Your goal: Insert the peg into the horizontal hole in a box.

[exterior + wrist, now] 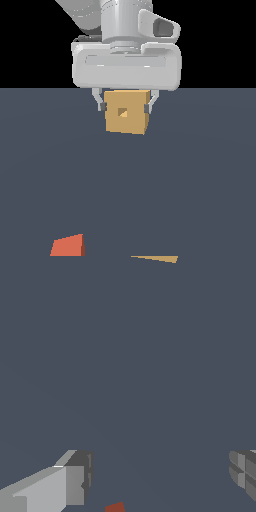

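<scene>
The gripper (160,478) has its 2 grey fingers (75,483) spread wide apart over bare slate-blue floor (130,366), holding nothing. A small orange-red bit of the peg (115,507) shows at one frame edge (mostly cut off), and a tan sliver of the box (156,258) at the opposite edge.

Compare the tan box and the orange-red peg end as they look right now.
The box shows whole; the peg is cut off by the frame edge. The box sits far back behind the open gripper; the peg lies nearest the camera. The box is tan with a dark hole; the peg end is plain orange-red.
</scene>
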Robot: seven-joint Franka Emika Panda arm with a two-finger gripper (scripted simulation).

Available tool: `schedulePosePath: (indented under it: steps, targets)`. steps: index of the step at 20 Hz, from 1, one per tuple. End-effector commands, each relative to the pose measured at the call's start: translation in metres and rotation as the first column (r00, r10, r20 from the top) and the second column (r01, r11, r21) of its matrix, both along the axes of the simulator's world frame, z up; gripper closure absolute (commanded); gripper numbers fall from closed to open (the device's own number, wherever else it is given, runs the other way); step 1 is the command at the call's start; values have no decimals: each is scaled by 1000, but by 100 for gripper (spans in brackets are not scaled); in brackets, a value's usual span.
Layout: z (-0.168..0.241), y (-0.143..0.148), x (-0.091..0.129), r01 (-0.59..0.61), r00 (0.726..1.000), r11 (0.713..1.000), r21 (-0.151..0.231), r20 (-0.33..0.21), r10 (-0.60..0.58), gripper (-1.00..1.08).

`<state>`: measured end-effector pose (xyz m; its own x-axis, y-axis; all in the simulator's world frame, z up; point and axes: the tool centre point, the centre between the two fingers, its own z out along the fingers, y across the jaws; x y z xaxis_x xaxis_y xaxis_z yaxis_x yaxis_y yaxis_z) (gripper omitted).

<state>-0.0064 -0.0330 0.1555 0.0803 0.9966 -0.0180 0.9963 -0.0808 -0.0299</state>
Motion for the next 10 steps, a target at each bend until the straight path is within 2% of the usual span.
schedulePosePath:
  steps: [1,10]
  targets:
    - [0,0,0,0,1000,1000,0,0,0,-92]
    - [-6,-19,-6,-21,1000,1000,1,2,21,-92]
